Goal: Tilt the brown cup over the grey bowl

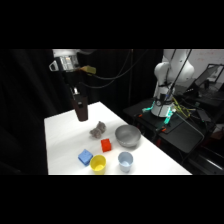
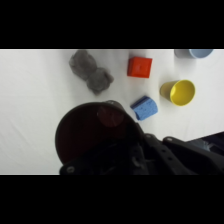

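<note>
A: Running left to right across the side view, the brown cup [image 1: 81, 110] comes first, hanging upright in the air above the far left part of the white worktop [image 1: 62, 142], with the claw [image 1: 77, 98] clenched on its rim from above. Next comes a blue block, then a lumpy grey object [image 1: 98, 129], a yellow cup [image 1: 98, 163], a red block [image 1: 106, 145] and a pale blue cup [image 1: 125, 161]. The grey bowl [image 1: 128, 135] sits furthest right.

B: So how far along is the task?

A: The cup looks lifted and held, but it is well apart from the bowl, with the lumpy object between them. By these views, the carry across and the tilt itself are both left to do.

B: What does the wrist view add?

A: It looks straight down into the cup's open mouth, which shows dark red inside; contents cannot be made out. It shows no bowl at all; only the side view gives the gap.
</note>
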You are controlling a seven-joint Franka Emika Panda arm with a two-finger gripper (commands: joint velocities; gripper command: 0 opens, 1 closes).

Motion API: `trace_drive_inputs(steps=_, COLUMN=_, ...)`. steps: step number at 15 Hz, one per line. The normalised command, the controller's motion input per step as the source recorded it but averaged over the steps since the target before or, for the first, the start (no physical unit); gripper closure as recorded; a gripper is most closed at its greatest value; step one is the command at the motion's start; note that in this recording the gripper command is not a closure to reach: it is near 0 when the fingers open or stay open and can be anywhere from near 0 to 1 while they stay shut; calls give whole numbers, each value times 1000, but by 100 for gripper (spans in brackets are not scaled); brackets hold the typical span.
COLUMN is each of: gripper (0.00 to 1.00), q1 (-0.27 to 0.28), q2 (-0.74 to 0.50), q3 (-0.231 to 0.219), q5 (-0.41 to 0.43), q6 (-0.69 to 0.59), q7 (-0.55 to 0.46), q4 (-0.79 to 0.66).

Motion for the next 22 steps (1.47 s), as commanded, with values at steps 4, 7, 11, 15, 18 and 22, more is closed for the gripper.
trace_drive_inputs(steps=4, gripper=12, q1=-34, q2=-664, q3=56, q5=437, q6=-202, q7=-292, q4=-654)
trace_drive_inputs(steps=7, gripper=12, q1=-3, q2=-529, q3=-15, q5=473, q6=-159, q7=-387, q4=-575)
trace_drive_inputs(steps=11, gripper=13, q1=38, q2=-272, q3=-61, q5=520, q6=-146, q7=-489, q4=-387)
trace_drive_inputs(steps=15, gripper=13, q1=-2, q2=195, q3=-106, q5=577, q6=-250, q7=-585, q4=-57)
trace_drive_inputs(steps=18, gripper=13, q1=-117, q2=433, q3=-79, q5=487, q6=-417, q7=-590, q4=169)
trace_drive_inputs(steps=22, gripper=13, q1=-216, q2=445, q3=-46, q5=404, q6=-594, q7=-450, q4=362)
